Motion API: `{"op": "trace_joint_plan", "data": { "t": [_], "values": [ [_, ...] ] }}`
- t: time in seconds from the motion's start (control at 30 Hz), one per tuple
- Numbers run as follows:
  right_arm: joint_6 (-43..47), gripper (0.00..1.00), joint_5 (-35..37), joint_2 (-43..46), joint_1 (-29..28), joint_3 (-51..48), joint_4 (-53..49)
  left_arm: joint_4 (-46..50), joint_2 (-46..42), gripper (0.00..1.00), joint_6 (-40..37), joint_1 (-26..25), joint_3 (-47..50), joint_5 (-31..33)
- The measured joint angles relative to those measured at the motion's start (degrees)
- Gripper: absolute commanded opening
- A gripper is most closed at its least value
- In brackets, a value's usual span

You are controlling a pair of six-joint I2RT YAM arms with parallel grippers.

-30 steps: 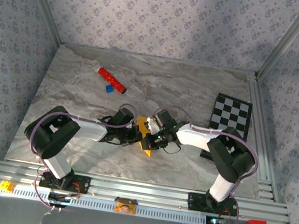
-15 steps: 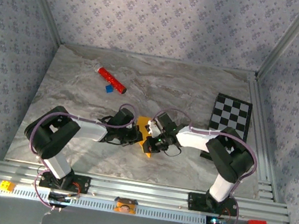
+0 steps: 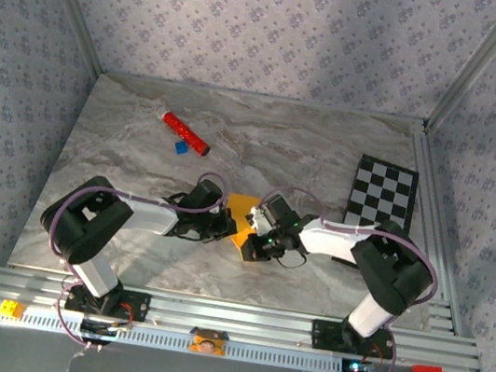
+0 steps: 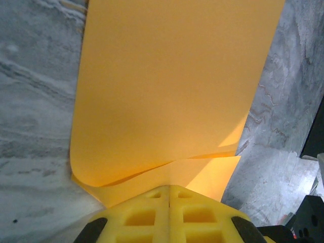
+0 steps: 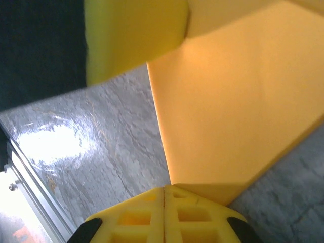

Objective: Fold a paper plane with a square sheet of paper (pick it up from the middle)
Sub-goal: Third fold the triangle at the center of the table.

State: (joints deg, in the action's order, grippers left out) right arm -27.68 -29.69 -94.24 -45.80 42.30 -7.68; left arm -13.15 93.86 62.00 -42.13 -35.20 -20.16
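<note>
Orange-yellow and thin, the square sheet of paper (image 3: 243,212) sits low over the grey marble bench (image 3: 139,159), a little toward 6 o'clock from the centre, between both claws. The left claw (image 4: 168,191) is pressed together on a loose, rounded fold of the sheet. The right claw (image 5: 164,192) is pressed together on a flat doubled corner.

We judge the work to be at an early stage: one soft bend and one flat fold, but no sharp nose, no wings and no dart shape yet.

For moving, the bare bench toward 12 o'clock gives us the most room. The red cylinder (image 3: 185,134) and the small blue block (image 3: 180,148) lie close together at 10 o'clock. The black-and-white checkered board (image 3: 383,190) lies at 3 o'clock, beside the right arm. The aluminium rail (image 3: 228,313) at 6 o'clock is near.
</note>
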Motion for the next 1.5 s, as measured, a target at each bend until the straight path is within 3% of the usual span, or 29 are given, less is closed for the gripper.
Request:
{"op": "trace_joint_plan", "data": {
  "t": [0.53,0.87,1.23,1.5],
  "values": [
    [-3.52,0.07,0.59,10.91,2.01,-3.48,-3.32,-0.48,-0.59,0.00,3.52,-1.51,0.24,2.95],
    [-9.46,0.06,0.17,3.54,3.82,-0.61,0.39,-0.46,-1.86,0.00,7.52,-5.35,0.72,10.54],
    [-10.49,0.04,0.15,-1.40,3.93,1.92,0.66,0.26,-2.38,0.01,7.28,-5.57,0.85,11.47],
    [-10.51,0.01,-0.31,-1.40,4.50,0.59,1.75,2.71,-3.50,0.11,4.50,-5.55,0.39,11.67]
  ]
}}
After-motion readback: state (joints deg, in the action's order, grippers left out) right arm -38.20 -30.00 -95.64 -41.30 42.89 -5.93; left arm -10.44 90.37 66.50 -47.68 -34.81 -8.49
